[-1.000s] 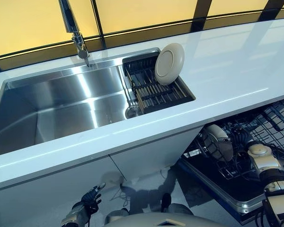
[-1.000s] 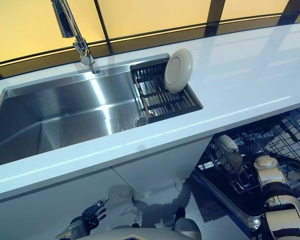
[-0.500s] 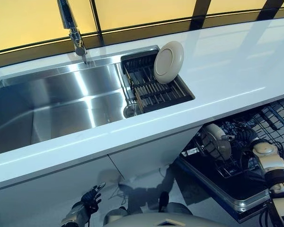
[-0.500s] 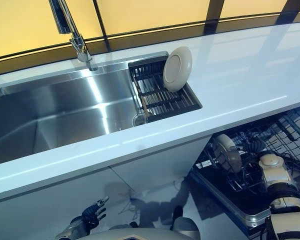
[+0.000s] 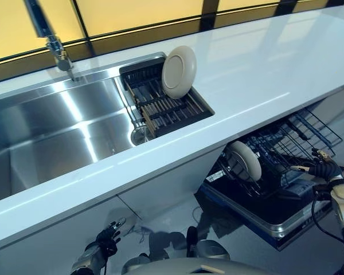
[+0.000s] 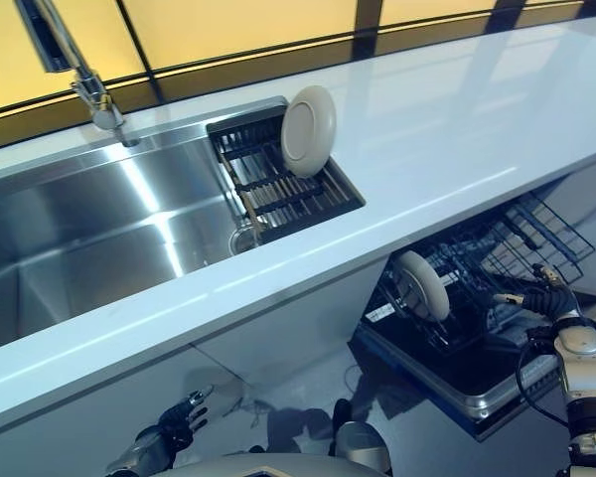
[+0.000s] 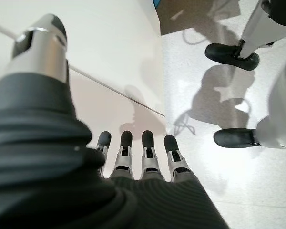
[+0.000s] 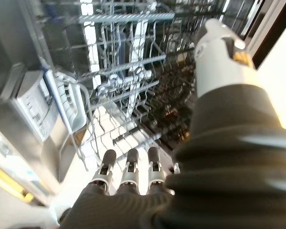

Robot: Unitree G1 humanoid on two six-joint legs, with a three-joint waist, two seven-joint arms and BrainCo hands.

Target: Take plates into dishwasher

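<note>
White tabletop [image 5: 258, 63] running diagonally across frame, catching pale sheen of light. Steel sink [image 5: 51, 132] sitting at left, reflecting bright streaks; faucet [image 5: 49, 37] rising at upper left. Yellow panels [image 5: 137, 8] with dark frames lining top edge. White cabinet fronts [image 5: 74, 229] standing below tabletop. Pale glossy floor [image 7: 238, 95] showing at bottom, carrying shadows.

Count, this frame:
- Plates: two. One cream plate [image 5: 179, 71] stands on edge in the drying rack [image 5: 166, 109]; one plate [image 5: 245, 161] stands upright in the dishwasher rack [image 5: 292, 140].
- Drying rack: one, set in the sink [image 5: 57, 132].
- Sink: one.
- Faucet [image 5: 50, 40]: one.
- Dishwasher rack: one visible, pulled out.
- Robot hands: two, left hand [image 5: 106, 240] and right hand [image 6: 548, 298].
</note>
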